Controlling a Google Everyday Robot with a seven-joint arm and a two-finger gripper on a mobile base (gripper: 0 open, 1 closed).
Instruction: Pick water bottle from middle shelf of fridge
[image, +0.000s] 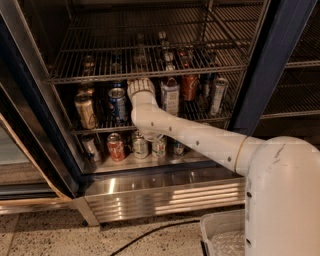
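On middle shelf (97, 130) | end effector (141, 87) between blue can (118, 104) and labelled bottle (170, 96), just under upper rack (90, 78) | grip: cannot tell

One claw (141, 87) reaches in at the middle shelf (205, 116), where at least five cans (118, 104) and one labelled bottle (170, 97) stand; five more cans stand below.

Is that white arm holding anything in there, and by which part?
Cannot tell. The gripper is at the middle shelf between a blue can and a white-labelled bottle, its tip hidden.

jaws between can (118, 103) and bottle (170, 96), middle shelf (100, 128)
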